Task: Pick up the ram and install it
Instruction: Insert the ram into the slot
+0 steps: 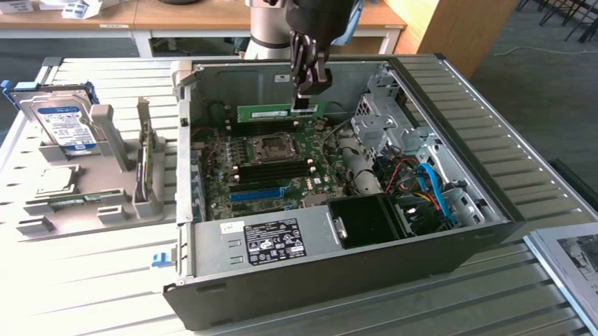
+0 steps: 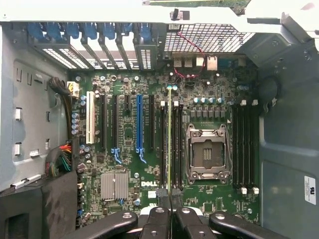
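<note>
The ram (image 1: 276, 112) is a long green stick hanging level above the far end of the motherboard (image 1: 271, 168) inside the open computer case (image 1: 467, 203). My gripper (image 1: 306, 105) is shut on the stick's end on the exterior view's right. In the wrist view the ram (image 2: 169, 139) appears edge-on as a thin green line, clamped between my gripper (image 2: 169, 198) fingers. It lines up with the black memory slots (image 2: 163, 144) beside the CPU socket (image 2: 207, 152). The bright blue slot (image 2: 139, 122) lies a few slots away.
On the exterior view's left, a grey stand (image 1: 94, 203) holds a hard drive (image 1: 61, 126), a CPU chip (image 1: 56, 180) and an upright board (image 1: 144, 157). Inside the case are the power supply (image 1: 271, 241), the drive cage (image 1: 388, 119) and loose blue and red cables (image 1: 425, 185).
</note>
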